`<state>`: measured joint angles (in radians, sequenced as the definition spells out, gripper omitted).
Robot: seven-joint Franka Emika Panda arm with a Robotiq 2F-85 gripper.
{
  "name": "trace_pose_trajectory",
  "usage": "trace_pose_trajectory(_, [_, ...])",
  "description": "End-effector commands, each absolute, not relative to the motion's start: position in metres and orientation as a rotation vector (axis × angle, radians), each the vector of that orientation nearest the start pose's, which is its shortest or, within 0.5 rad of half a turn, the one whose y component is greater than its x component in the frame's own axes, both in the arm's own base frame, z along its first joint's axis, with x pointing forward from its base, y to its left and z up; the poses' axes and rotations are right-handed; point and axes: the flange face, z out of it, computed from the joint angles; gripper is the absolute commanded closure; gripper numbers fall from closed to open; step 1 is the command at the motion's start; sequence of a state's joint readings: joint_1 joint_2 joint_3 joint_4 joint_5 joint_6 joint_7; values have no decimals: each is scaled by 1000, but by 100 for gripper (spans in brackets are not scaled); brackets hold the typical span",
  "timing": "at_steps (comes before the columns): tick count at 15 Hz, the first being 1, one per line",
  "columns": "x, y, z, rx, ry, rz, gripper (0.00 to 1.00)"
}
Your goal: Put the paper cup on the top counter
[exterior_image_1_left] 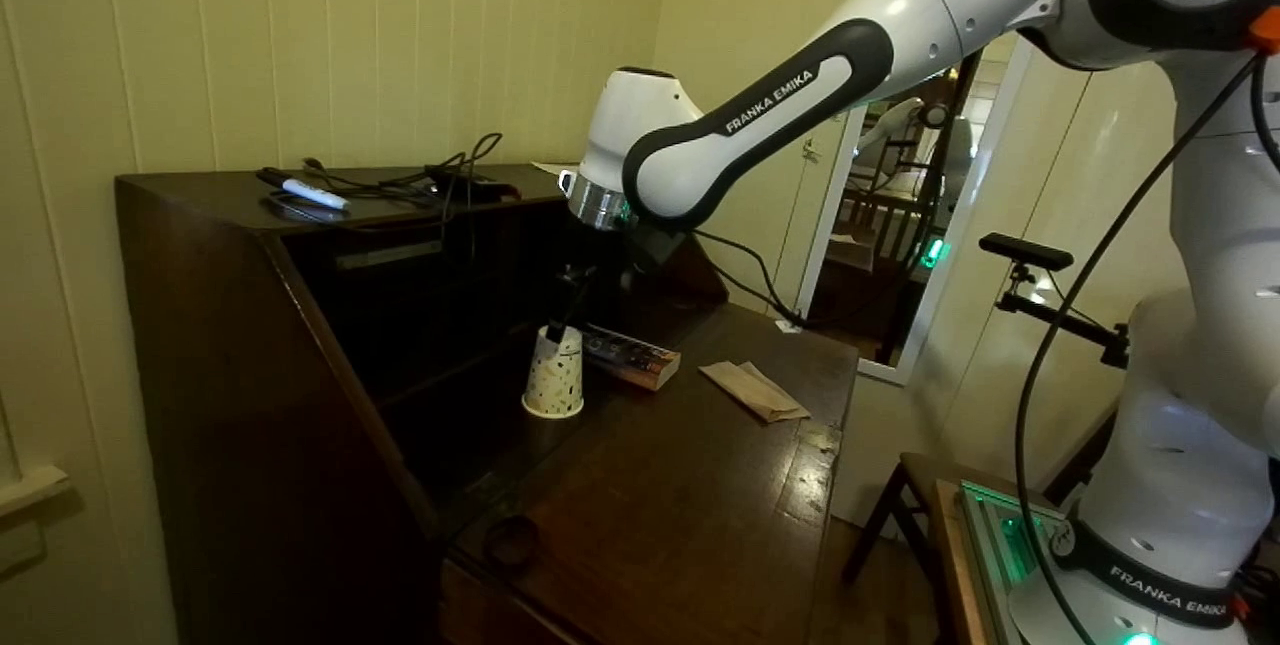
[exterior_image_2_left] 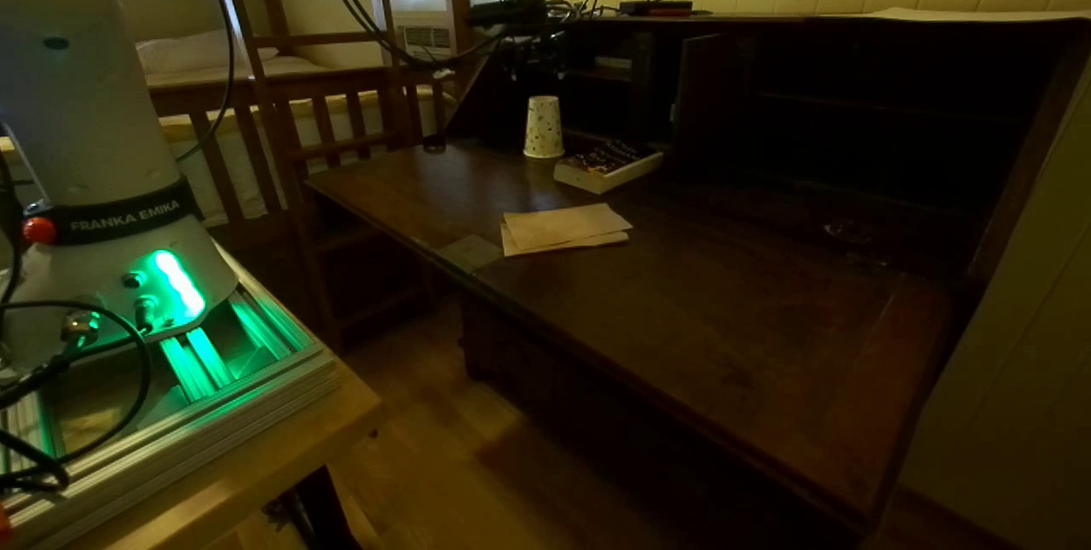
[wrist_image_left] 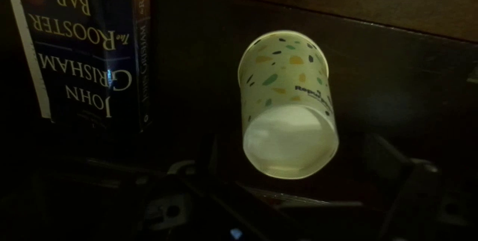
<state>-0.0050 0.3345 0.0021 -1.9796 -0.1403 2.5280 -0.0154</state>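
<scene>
Paper cup (wrist_image_left: 289, 99) sits upside down on the table (exterior_image_1_left: 650, 505), base up, rim on the wood, beside the paperback (wrist_image_left: 86, 46) with a gap, one level below the top counter (exterior_image_1_left: 205, 189). Print on its side starts "Repur", rest not legible. Paperback cover reads John Grisham, The Rooster Bar; spine repeats the author. FRANKA EMIKA on both arm (exterior_image_1_left: 770, 105) and base (exterior_image_2_left: 102, 264). Hand (exterior_image_2_left: 537, 68) hangs close by the cup's top, fingers (wrist_image_left: 390, 153) spread wide either side of it in the wrist view, gripping nothing. Table is dark brown wood, glossy in patches, seam running near the cup. Room: cream wall (exterior_image_1_left: 400, 45) with vertical grooves, white-framed mirror (exterior_image_1_left: 880, 225), wood floor (exterior_image_2_left: 435, 422). Cup is tapered, pale, rolled rim, flecked green, ochre and black. Folded tan paper (exterior_image_2_left: 562, 228), matte, lies flat near the book, apart from it. Up on the top counter: slim white marker (exterior_image_1_left: 312, 193), dark cap, beside tangled black cables (exterior_image_1_left: 385, 192).
</scene>
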Motion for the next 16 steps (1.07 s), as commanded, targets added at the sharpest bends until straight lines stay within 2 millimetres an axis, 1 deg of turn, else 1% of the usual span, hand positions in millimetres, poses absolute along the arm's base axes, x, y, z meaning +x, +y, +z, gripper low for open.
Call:
trace_pose_trajectory(1, [639,2,310,-3199,-208,-285,0])
trace_pose_trajectory(5, [642,4,301,-3204,-210,-247,0])
trace_pose_trajectory(6, [642,4,299,-3206,-205,-238,7])
trace_pose_trajectory(7, [642,5,298,-3207,-206,-239,26])
trace_pose_trajectory(8, [643,5,298,-3207,-210,-242,32])
trace_pose_trajectory(9, [643,5,297,-3207,-211,-242,41])
trace_pose_trajectory(11, [643,5,298,-3208,-217,-252,56])
trace_pose_trajectory(12, [644,5,300,-3210,-220,-260,60])
trace_pose_trajectory(14, [643,5,302,-3224,-225,-266,62])
trace_pose_trajectory(16, [636,8,316,-3219,-246,-266,64])
